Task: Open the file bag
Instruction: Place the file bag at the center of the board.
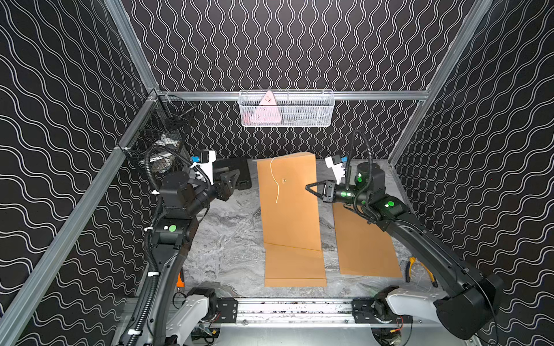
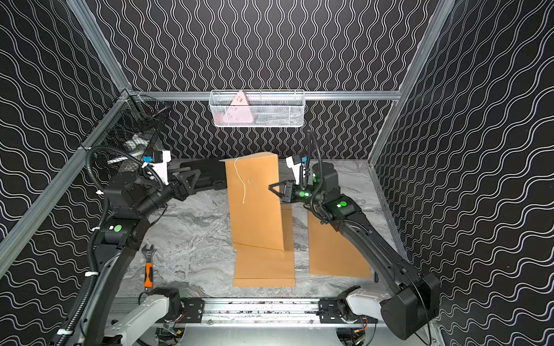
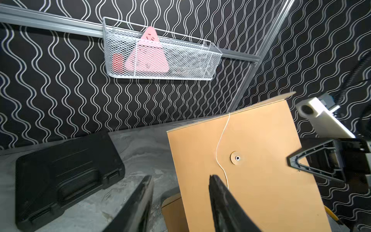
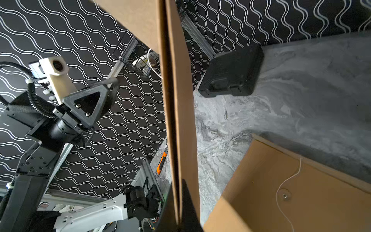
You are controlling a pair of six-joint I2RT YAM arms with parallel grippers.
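File bag (image 1: 287,209) stands tilted upright mid-desk (image 1: 227,233), edge pinched in my right tool (image 1: 308,188). String (image 1: 274,179) hangs loose. My left tool (image 1: 233,178) is spread, near, touching nothing.

No legible text; marks on the pink triangle (image 3: 150,36) unreadable.

file bag (image 1: 289,209) x3: two middle, one right | basket (image 1: 299,115) x2: far wall, left wall | black case (image 1: 239,170) x1 far | wrench (image 2: 148,274) x1 near left | pliers (image 1: 412,262) x1 near right | pink triangle (image 1: 266,112) x1
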